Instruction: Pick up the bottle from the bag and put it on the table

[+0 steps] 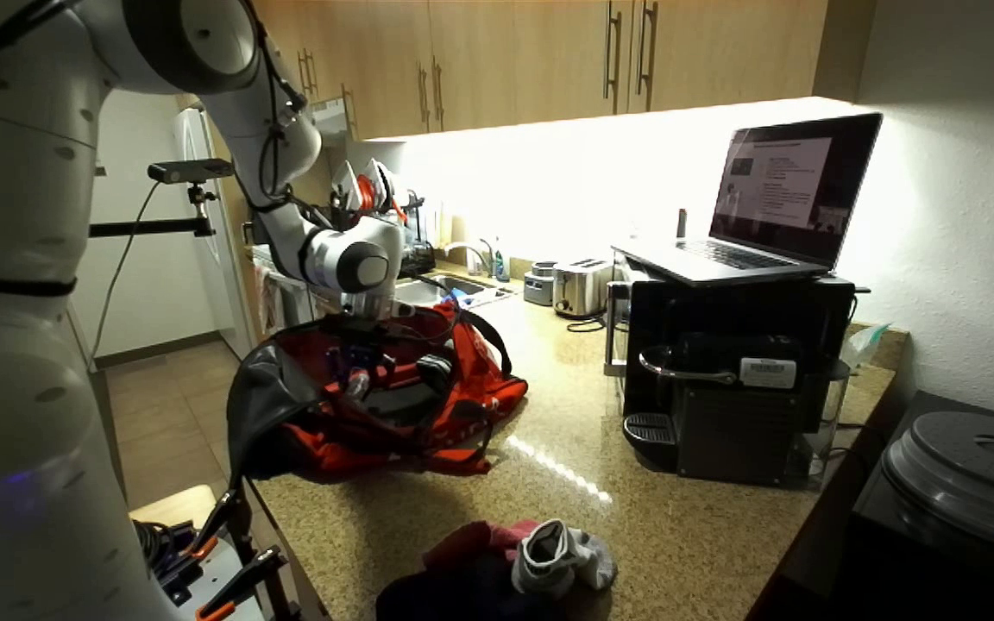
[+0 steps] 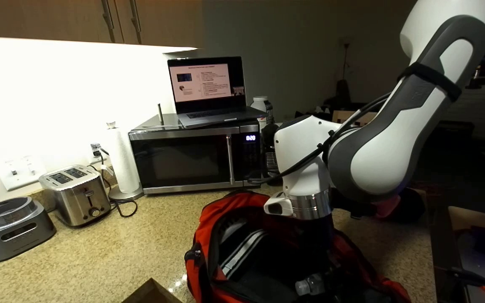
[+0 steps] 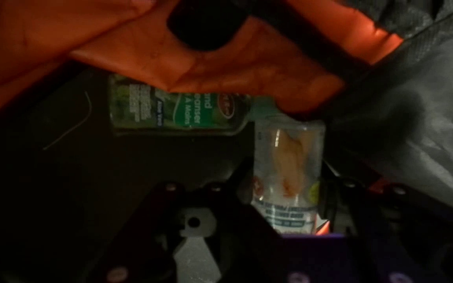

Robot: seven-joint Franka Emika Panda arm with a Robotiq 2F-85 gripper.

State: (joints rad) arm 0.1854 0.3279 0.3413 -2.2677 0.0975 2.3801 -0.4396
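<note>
The red bag [image 1: 493, 384] with black trim sits slumped and unzipped on the speckled tan table [image 1: 670, 535]. My gripper [image 3: 287, 188] reaches down into its opening, jaws closed against both sides of a clear bottle [image 3: 289, 157] with printed labels. That clear bottle also shows in both exterior views, low in the bag beside the dark fingers; its far end is hidden by the gripper in the wrist view. A second bottle, a hand cleanser [image 3: 179, 110] with a green label, lies on the bag's dark floor, partly under an orange-red fabric fold.
A black-and-white striped item [image 2: 242, 254] lies in the bag. The bag's walls surround my gripper closely. On the counter stand a toaster [image 2: 78, 195], a microwave [image 2: 192, 160] bearing a laptop [image 2: 209, 92], a coffee machine [image 1: 730, 423], and a cloth heap with a sock [image 1: 549, 556].
</note>
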